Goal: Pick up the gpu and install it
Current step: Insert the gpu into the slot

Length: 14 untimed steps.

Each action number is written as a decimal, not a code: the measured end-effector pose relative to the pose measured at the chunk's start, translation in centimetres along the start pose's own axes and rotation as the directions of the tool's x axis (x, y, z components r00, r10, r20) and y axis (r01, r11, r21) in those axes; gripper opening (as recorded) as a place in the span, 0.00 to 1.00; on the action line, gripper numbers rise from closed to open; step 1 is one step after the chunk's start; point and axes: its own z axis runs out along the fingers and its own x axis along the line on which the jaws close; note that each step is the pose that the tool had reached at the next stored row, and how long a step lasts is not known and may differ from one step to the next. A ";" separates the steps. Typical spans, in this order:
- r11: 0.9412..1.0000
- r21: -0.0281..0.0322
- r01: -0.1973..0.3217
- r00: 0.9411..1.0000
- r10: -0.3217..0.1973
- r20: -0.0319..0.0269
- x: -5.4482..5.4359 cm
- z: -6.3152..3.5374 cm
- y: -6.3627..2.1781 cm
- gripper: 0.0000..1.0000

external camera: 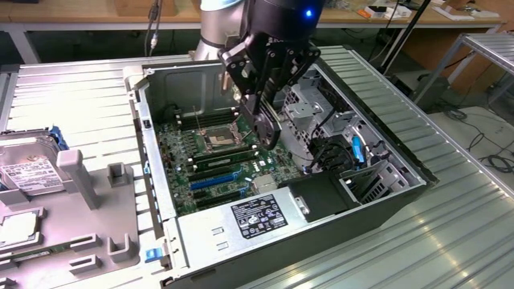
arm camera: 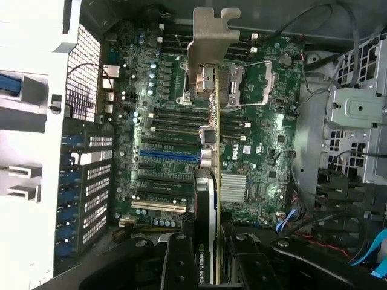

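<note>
Silvery-bracketed, black-faced gpu [arm camera: 205, 181]: clamped edge-on in my gripper [arm camera: 208, 260], hanging just below it, above the green motherboard [arm camera: 163, 121] inside the open computer case [external camera: 362, 223].

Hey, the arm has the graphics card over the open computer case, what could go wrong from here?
One: the gripper holds the gpu with its metal bracket at one end, over the CPU socket; lowered like this, the bracket may strike the motherboard. Two: the card's edge seems to run across the blue slot rather than along it, so it might not seat without turning.
</note>
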 end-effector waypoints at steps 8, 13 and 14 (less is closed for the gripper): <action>0.985 -0.002 0.175 0.985 -0.175 -0.005 -0.2 0.33 -0.03 0.27; 0.943 -0.004 0.332 0.943 -0.332 -0.009 -0.3 0.53 -0.04 0.27; 0.930 -0.005 0.367 0.930 -0.367 -0.010 -0.3 0.56 -0.04 0.27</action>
